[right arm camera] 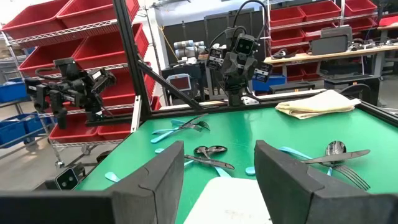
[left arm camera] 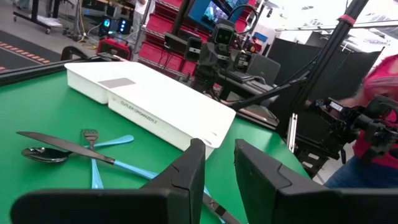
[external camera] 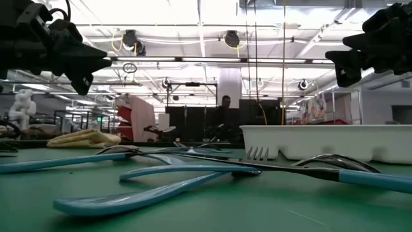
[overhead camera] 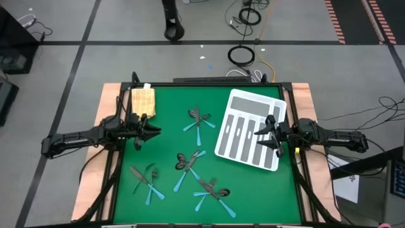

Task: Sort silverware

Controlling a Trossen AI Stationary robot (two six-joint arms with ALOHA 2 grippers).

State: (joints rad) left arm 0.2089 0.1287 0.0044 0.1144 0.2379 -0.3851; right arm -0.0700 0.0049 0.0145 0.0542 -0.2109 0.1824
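- Four loose clusters of silverware (overhead camera: 200, 120) were seen scattered on the green table mat (overhead camera: 171, 142): one near centre at 12 o'clock, one at centre (overhead camera: 188, 163), one at 7 o'clock (overhead camera: 146, 179) and one at 5 o'clock (overhead camera: 212, 192).
- No piece was held by either gripper.
- A white organizer tray (overhead camera: 250, 128) was placed at 2 o'clock, its slots seemingly unfilled.
- The left gripper (overhead camera: 148, 132) was held above the mat at 9 o'clock, its fingers (left arm camera: 186, 174) parted by a narrow gap.
- The right gripper (overhead camera: 264, 134) was poised over the tray's right edge at 3 o'clock, its fingers (right arm camera: 161, 174) partly open.
- A tan folded cloth (overhead camera: 143, 99) was laid at 10 o'clock, well apart from the cutlery.
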